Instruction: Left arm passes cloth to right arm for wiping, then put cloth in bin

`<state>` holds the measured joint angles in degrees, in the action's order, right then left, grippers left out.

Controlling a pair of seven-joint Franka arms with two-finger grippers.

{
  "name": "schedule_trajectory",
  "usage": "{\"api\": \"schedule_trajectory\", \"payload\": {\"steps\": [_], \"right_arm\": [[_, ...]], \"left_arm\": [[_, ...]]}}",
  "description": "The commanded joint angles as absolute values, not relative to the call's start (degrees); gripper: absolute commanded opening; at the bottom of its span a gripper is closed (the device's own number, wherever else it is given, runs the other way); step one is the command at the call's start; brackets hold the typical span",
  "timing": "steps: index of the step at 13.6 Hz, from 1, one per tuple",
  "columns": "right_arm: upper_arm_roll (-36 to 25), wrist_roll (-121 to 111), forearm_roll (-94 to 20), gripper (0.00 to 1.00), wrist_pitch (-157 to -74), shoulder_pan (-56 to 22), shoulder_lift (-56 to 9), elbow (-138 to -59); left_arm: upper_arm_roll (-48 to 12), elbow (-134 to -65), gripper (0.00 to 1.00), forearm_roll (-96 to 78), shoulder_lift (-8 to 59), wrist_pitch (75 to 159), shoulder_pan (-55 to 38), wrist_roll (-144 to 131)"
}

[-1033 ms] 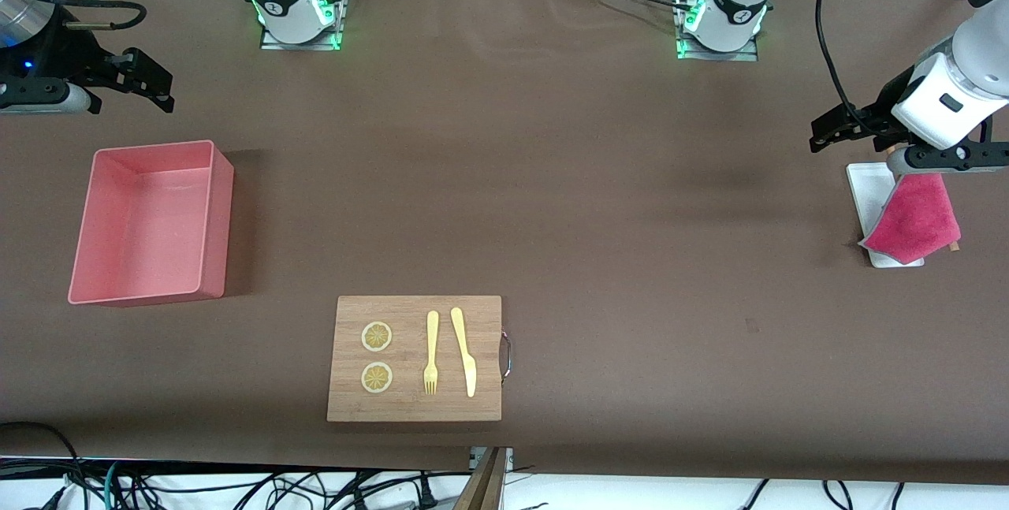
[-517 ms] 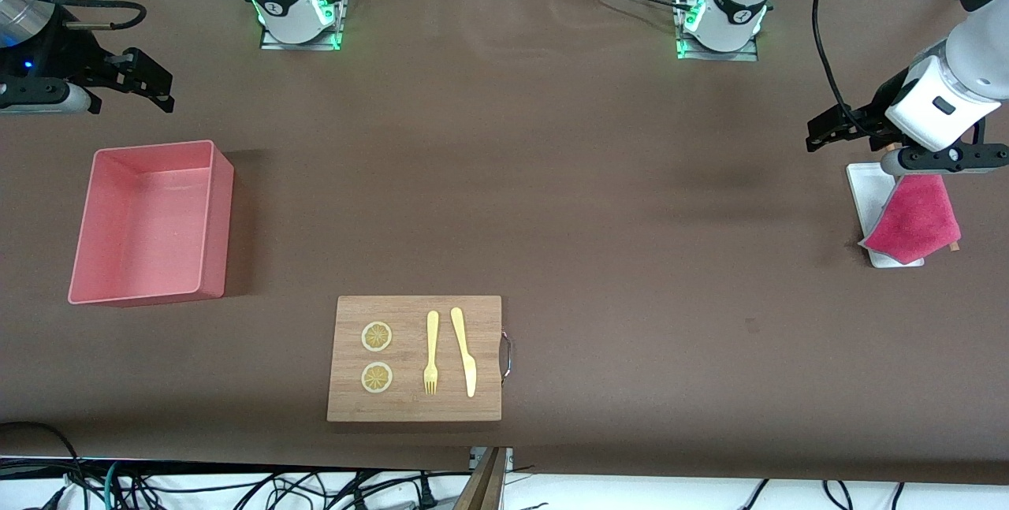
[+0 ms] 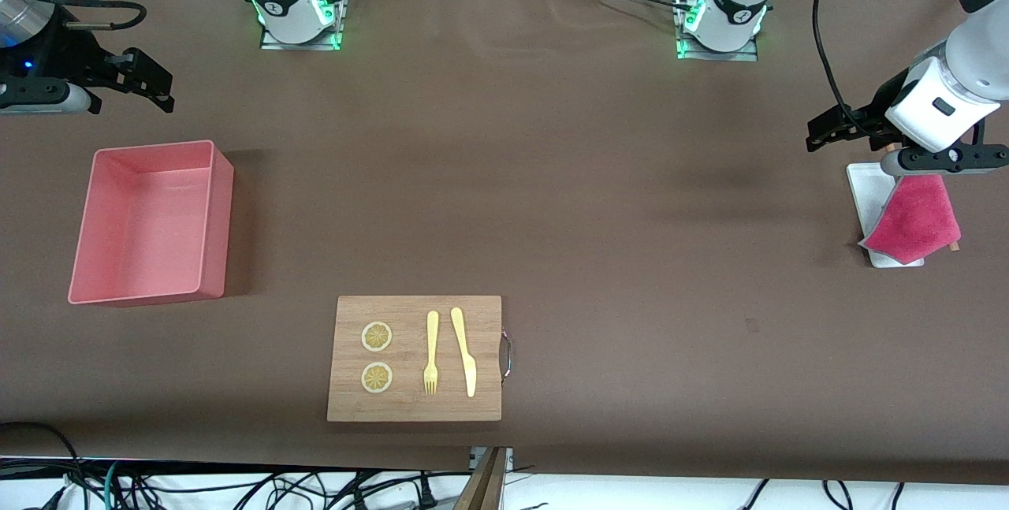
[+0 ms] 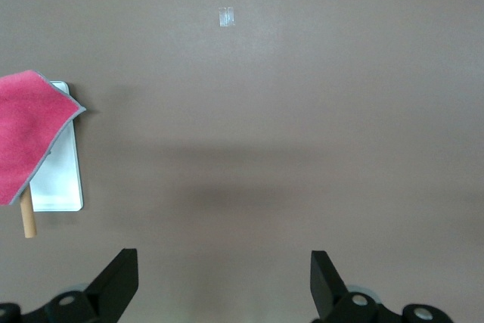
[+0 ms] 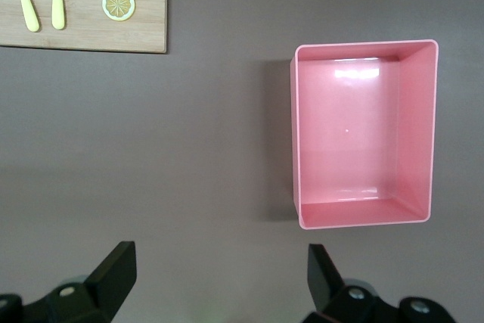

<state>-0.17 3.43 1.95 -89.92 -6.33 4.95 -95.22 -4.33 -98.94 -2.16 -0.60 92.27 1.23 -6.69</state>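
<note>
The magenta-red cloth [image 3: 914,218] lies draped over a small white tray [image 3: 863,187] at the left arm's end of the table. It also shows in the left wrist view [image 4: 26,134]. My left gripper [image 3: 944,158] hovers high above the table, to one side of the tray and cloth. It is open and empty [image 4: 224,262], with bare table between its fingers. The pink bin [image 3: 217,218] stands empty at the right arm's end and shows in the right wrist view [image 5: 423,126]. My right gripper [image 3: 39,96] waits open and empty [image 5: 221,259] in the air above the table, just past the bin's farther end.
A wooden cutting board [image 3: 414,407] sits near the front edge, with two lemon slices [image 3: 377,336], a yellow fork [image 3: 431,352] and a yellow knife [image 3: 463,351]. A wooden stick [image 4: 28,221] pokes out from under the cloth. The arm bases stand along the table's edge farthest from the camera.
The left gripper has barely moved. The cloth and the right arm have not moved.
</note>
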Motion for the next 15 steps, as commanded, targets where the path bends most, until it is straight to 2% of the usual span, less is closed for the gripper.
{"api": "schedule_trajectory", "payload": {"steps": [1, 15], "right_arm": [[-0.26, 2.72, 2.11, 1.00, -88.95, -6.42, 4.48, -94.13], [-0.26, 2.72, 2.11, 1.00, -89.03, -6.42, 4.48, -94.04]], "left_arm": [[-4.39, -99.23, 1.00, -2.29, -1.14, 91.85, 1.23, -6.94], [-4.48, -98.09, 1.00, -0.28, -0.18, 87.37, 0.62, -0.55]]}}
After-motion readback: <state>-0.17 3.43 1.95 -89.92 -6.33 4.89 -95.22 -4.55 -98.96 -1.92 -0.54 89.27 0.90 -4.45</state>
